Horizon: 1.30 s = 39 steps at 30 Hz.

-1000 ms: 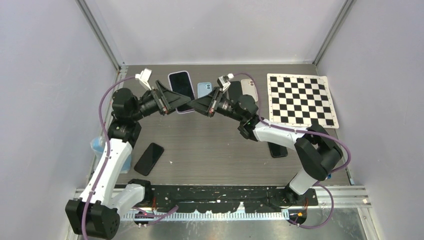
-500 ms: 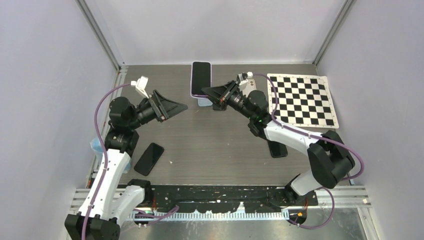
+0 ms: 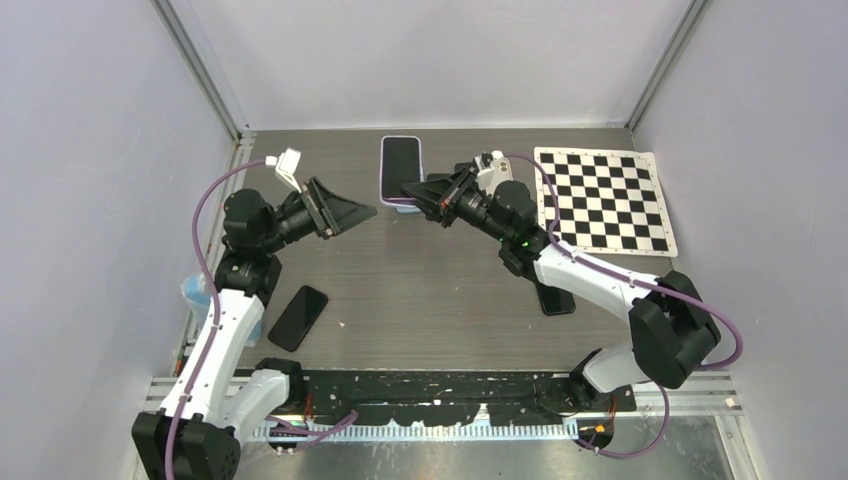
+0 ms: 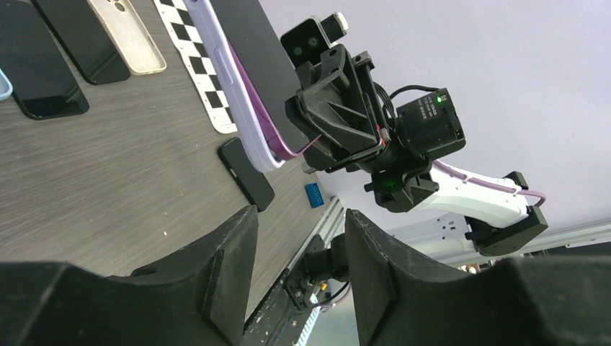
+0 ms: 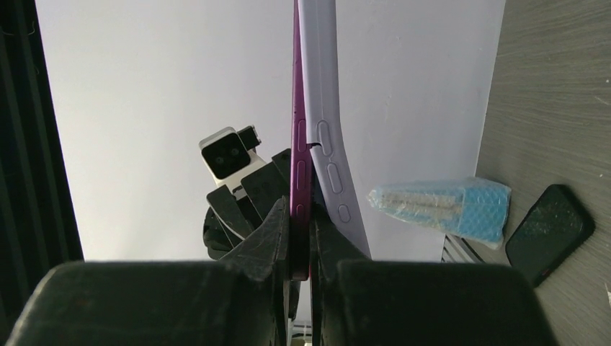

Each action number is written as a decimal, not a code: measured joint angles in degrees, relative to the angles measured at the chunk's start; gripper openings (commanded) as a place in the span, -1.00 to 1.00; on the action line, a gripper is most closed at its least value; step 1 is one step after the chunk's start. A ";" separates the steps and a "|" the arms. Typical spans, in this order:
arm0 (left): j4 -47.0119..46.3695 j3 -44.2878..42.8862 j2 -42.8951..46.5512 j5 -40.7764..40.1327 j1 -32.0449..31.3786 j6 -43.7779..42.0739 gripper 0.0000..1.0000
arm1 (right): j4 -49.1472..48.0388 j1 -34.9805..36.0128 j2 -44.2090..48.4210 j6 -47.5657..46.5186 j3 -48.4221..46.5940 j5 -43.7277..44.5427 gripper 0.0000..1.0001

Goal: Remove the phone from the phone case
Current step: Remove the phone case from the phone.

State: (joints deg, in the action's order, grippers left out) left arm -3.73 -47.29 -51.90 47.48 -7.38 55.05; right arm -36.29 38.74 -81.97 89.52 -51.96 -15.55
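The right arm (image 3: 585, 275) has carried the phone (image 3: 401, 165) toward the far wall and the left arm (image 3: 225, 320) has hardly moved, so only one grip remains on it. The right pincer (image 5: 301, 209) is clamped on the phone's purple edge, and the phone stands out beyond its tips. The lilac case (image 5: 320, 94) bows away beside one finger, which I judge partly peeled but not off. The left pincer (image 4: 299, 216) hangs well apart, facing the right one, jaws parted and empty.
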 measured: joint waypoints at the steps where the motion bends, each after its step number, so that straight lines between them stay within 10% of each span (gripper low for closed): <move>1: -0.39 0.13 -0.20 0.11 0.00 -0.09 0.09 | 0.44 0.24 0.00 0.11 0.00 0.00 -0.99; 12: -1.68 1.73 0.52 -0.50 -0.50 -2.97 -0.29 | 0.28 2.84 0.00 4.09 0.00 -0.70 -0.99; 30: -4.68 3.61 1.18 -1.84 -0.50 -3.04 0.09 | -4.48 2.95 -1.99 8.44 0.00 -1.25 -0.99; 39: -6.82 3.72 -0.04 -2.91 -0.50 -2.36 -0.05 | -5.51 2.97 -3.56 9.90 0.00 -1.70 -0.99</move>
State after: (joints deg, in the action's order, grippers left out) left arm -10.55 -43.57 -51.94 44.58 -7.88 52.69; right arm -41.80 41.71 -85.54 99.42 -51.96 -17.26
